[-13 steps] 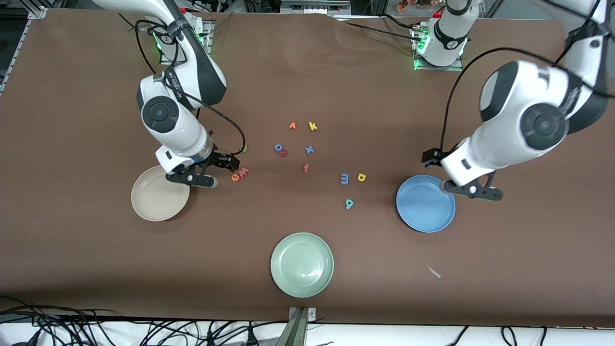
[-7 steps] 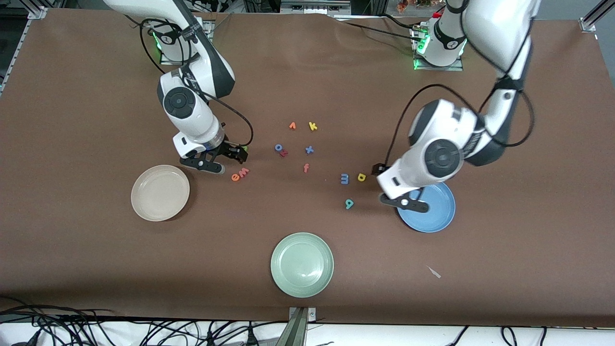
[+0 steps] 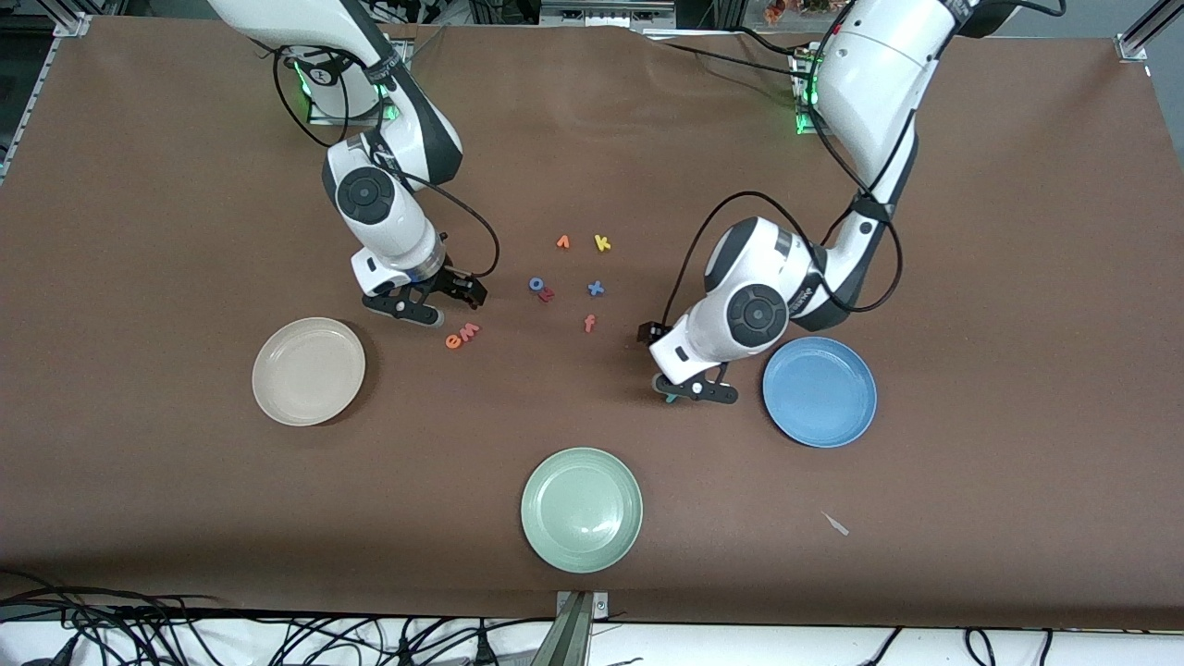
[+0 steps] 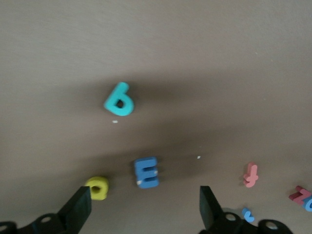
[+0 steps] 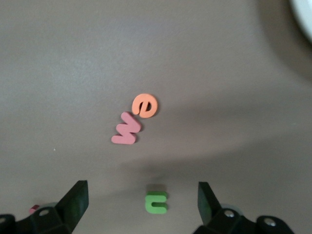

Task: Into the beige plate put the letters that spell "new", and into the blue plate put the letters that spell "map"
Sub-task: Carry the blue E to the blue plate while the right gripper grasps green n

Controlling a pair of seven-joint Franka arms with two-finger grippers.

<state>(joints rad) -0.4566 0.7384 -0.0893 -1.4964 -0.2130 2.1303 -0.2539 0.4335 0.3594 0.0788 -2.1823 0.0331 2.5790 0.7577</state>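
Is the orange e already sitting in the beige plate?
No, the orange e lies on the brown table touching the pink w, apart from the beige plate, which holds nothing.

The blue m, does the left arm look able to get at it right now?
Probably yes. The left tool hangs open over the blue m, which lies flat near the yellow p and the teal a, touching neither.
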